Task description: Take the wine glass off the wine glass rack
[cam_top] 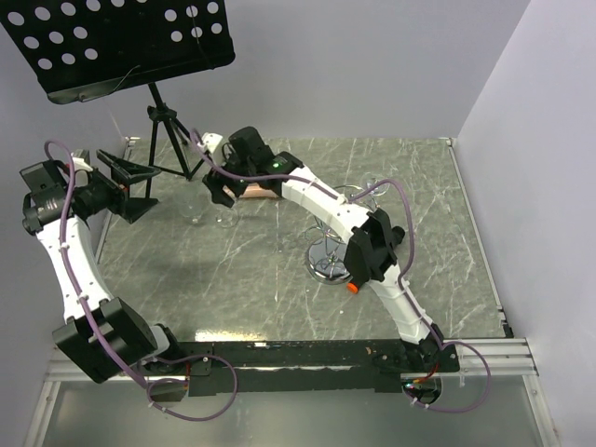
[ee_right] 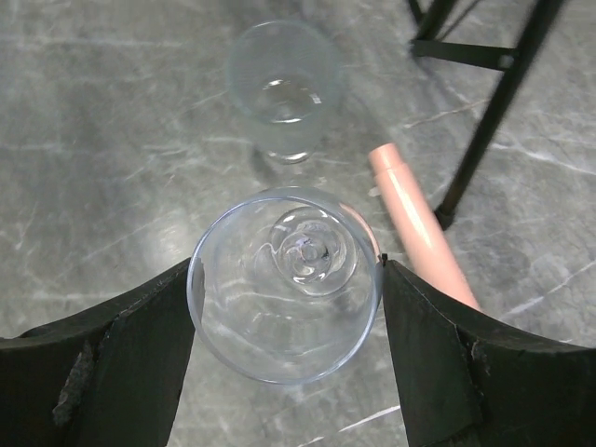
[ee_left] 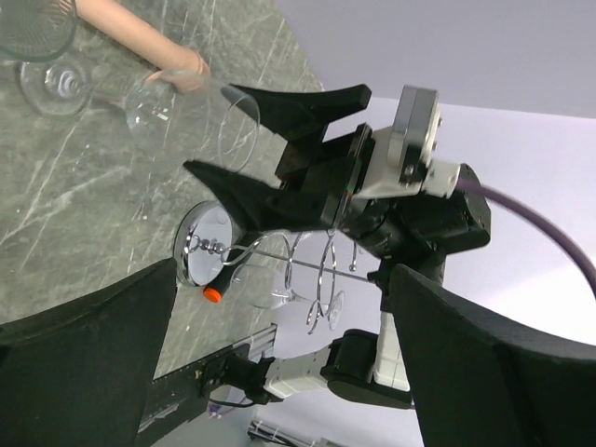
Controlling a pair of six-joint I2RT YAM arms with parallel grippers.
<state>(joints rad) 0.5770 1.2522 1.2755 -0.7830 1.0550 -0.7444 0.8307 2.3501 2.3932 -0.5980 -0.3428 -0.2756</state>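
Wine glass (ee_right: 284, 284), off the wine glass rack (cam_top: 328, 265), clamped at the bowl in my right jaws over the left part of the bench (cam_top: 447, 233); left jaws wide, empty; I'd lower it upright.

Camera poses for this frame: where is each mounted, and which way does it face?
Top: fixed above and behind, looking down on the table; left arm and right arm show.
Left wrist: faces across the table at the rack and right pincer; left pincer, open, frames the bottom.
Right wrist: looks straight down into the glass in its pincer.
Shared: both wrist views show that glass; top and left wrist show the rack.
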